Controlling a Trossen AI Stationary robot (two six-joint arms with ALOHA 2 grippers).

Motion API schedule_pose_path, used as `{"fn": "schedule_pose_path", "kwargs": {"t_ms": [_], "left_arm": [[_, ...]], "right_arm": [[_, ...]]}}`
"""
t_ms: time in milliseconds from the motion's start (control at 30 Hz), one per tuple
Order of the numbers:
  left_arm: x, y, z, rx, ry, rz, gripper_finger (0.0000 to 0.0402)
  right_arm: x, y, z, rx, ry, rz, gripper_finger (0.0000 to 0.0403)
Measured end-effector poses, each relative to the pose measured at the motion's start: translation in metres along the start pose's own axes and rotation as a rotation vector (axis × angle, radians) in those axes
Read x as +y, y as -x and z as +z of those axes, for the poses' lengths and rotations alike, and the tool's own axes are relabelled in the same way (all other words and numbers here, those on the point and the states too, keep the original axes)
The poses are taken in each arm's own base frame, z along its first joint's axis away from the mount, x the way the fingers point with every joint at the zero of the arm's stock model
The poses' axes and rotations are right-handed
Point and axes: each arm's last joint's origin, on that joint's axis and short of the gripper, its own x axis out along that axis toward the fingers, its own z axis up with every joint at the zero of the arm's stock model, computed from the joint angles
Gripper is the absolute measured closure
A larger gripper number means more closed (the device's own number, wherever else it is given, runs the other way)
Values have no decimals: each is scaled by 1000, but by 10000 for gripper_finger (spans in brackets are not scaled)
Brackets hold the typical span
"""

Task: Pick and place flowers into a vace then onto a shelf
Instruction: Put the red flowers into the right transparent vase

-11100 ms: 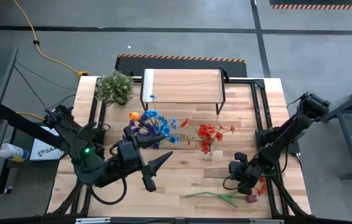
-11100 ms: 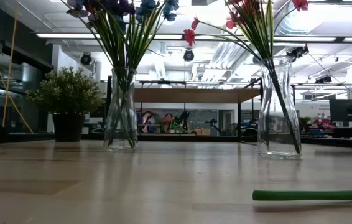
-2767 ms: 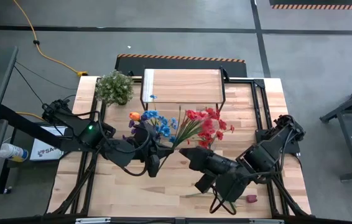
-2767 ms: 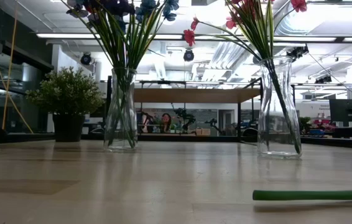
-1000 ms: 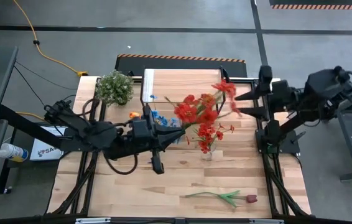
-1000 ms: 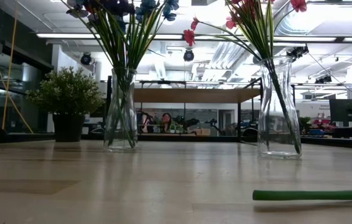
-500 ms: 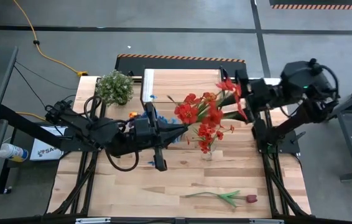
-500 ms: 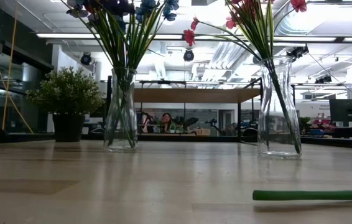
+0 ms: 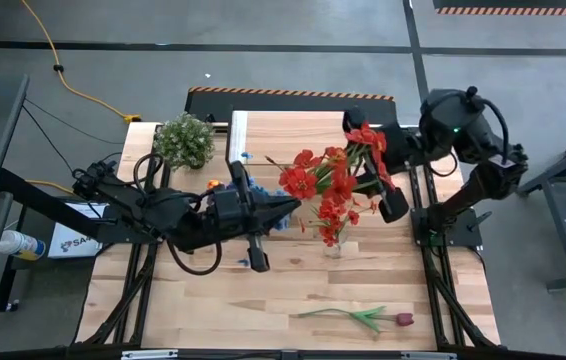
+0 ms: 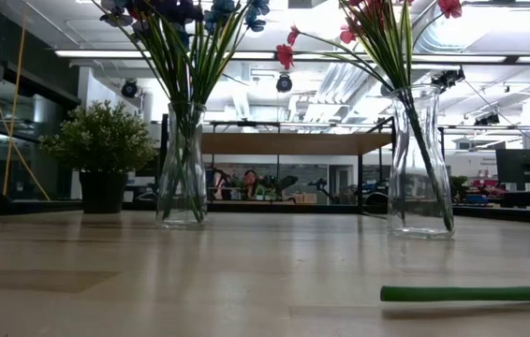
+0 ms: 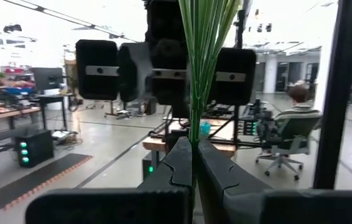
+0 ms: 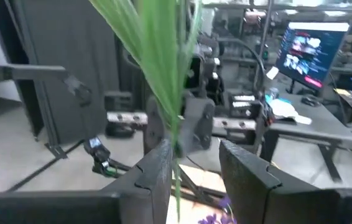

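The left hand (image 9: 281, 208) grasps a bunch of red flowers (image 9: 328, 180) by the stems, aloft near the shelf (image 9: 293, 138). The right hand (image 9: 375, 180), fingers spread, straddles the stems.

We can read only part of one label: "SA" on a white box (image 9: 66, 240) left of the table (image 9: 263, 300) (the rest is hidden).

Light is even and bright from ceiling strips (image 10: 274, 54) seen in the low view, washing out the room behind the vases (image 10: 420, 164). The surface (image 10: 199, 281) nearest that camera is out of focus. The right wrist view is motion-blurred; shadows are soft.
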Motion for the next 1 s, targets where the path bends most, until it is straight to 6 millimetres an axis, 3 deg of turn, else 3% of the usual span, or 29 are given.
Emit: {"fn": "schedule_pose_path", "kwargs": {"t_ms": [500, 1000], "left_arm": [[4, -3, -1, 5, -31, 39, 362], [8, -5, -1, 5, -35, 51, 362]], "right_arm": [[-6, -27, -6, -36, 0, 43, 279], [-7, -34, -10, -24, 5, 54, 279]]}}
